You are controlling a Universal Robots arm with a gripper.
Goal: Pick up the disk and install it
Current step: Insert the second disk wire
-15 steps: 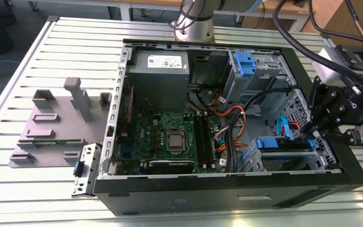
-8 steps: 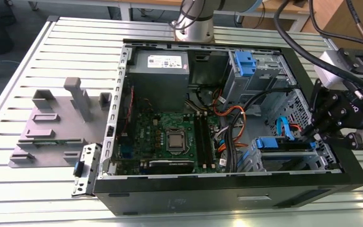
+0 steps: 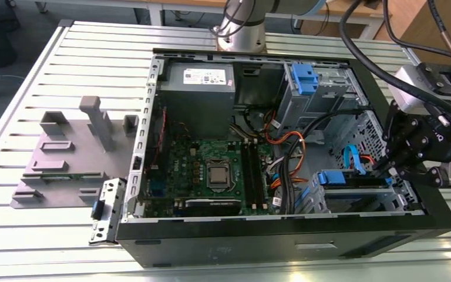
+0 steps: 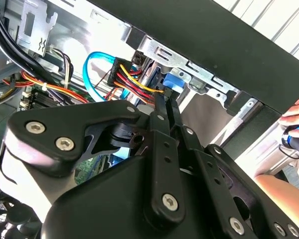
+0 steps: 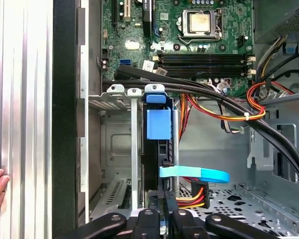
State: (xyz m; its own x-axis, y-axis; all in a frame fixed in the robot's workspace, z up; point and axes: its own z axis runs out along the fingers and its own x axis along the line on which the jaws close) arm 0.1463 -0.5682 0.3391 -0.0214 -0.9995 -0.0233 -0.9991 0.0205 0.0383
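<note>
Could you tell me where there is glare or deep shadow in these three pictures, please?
In the exterior view, glare washes the slatted table at the near edge, and the computer case front is dark. In the second wrist view, the tool is a dark mass against a washed-out slatted surface beyond the case. In the first wrist view, light is even; the motherboard and the disk read clearly.

We saw the gripper (image 4: pixel 162 107) as matt black metal with bright steel screws. The disk (image 5: pixel 158 124) had a smooth blue plastic carrier. The computer case (image 3: pixel 288 238) looked like matt black painted metal outside and bare dull grey sheet steel inside. The table (image 3: pixel 45 235) was pale ribbed metal with a soft sheen. The cables (image 5: pixel 224 107) wore glossy plastic sheaths.
</note>
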